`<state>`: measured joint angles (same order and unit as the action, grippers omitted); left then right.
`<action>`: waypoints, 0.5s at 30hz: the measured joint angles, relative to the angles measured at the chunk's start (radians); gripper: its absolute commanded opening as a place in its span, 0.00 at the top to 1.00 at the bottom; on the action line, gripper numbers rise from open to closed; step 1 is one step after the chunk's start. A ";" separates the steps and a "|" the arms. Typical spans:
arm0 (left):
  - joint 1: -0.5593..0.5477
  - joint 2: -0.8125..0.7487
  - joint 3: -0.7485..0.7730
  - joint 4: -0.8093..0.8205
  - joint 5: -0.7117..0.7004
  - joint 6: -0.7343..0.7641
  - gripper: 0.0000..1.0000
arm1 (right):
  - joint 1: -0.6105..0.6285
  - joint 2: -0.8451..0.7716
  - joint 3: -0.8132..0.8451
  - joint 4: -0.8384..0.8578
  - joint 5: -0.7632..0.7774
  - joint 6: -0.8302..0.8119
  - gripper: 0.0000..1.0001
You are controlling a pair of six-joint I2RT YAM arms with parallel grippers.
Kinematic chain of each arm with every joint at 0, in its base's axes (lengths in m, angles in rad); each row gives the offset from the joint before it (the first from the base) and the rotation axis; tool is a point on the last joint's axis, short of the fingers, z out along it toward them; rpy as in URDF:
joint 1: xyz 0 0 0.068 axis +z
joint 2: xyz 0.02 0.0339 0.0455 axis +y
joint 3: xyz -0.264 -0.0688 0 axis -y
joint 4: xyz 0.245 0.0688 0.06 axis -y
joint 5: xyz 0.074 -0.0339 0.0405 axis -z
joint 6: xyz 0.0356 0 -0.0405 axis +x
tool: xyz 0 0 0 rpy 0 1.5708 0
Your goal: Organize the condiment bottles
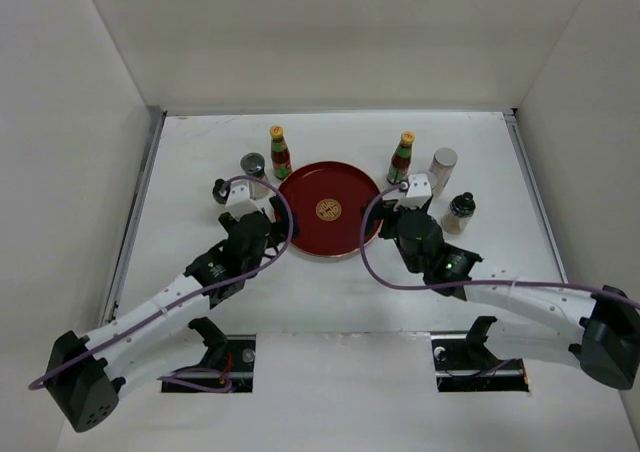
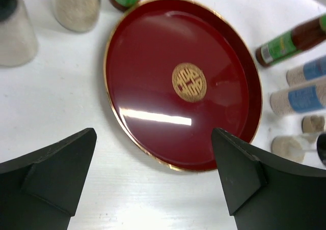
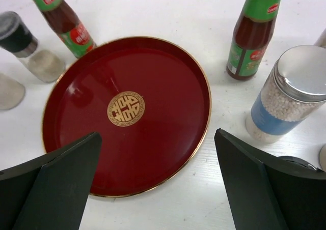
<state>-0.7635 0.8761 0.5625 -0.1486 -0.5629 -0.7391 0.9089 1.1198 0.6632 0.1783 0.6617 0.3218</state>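
White walls enclose a white table point(image 1: 330, 302), at whose middle a round red tray point(image 1: 305, 197) is set. All the condiment bottles are stood on the table outside the tray's rim. The left sauce bottle point(image 1: 280, 153), a dark-lidded jar point(image 1: 254, 169) and a small outer jar point(image 1: 221, 190) are grouped at its far left. The right sauce bottle point(image 1: 402, 158), a silver-lidded jar point(image 1: 442, 170) and a dark-capped jar point(image 1: 460, 212) are grouped at its right. The left gripper point(image 2: 154, 136) is held wide apart at the tray's left edge, and the right gripper point(image 3: 157, 135) is likewise spread at its right edge.
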 measured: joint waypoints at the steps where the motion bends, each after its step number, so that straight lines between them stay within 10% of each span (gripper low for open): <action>1: 0.011 -0.002 0.006 0.001 -0.009 0.002 0.00 | 0.005 -0.021 -0.015 0.011 0.000 -0.003 0.00; 8: 0.090 0.171 0.145 0.102 -0.065 0.060 0.00 | 0.054 -0.154 -0.081 0.160 -0.022 -0.017 0.00; 15: 0.123 0.417 0.370 0.232 -0.090 0.185 0.00 | 0.053 -0.147 -0.106 0.247 -0.074 -0.024 0.83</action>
<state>-0.6407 1.2926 0.9329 0.0837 -0.6525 -0.5541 0.9619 0.9730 0.5571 0.4255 0.5877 0.2977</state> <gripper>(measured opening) 0.997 0.296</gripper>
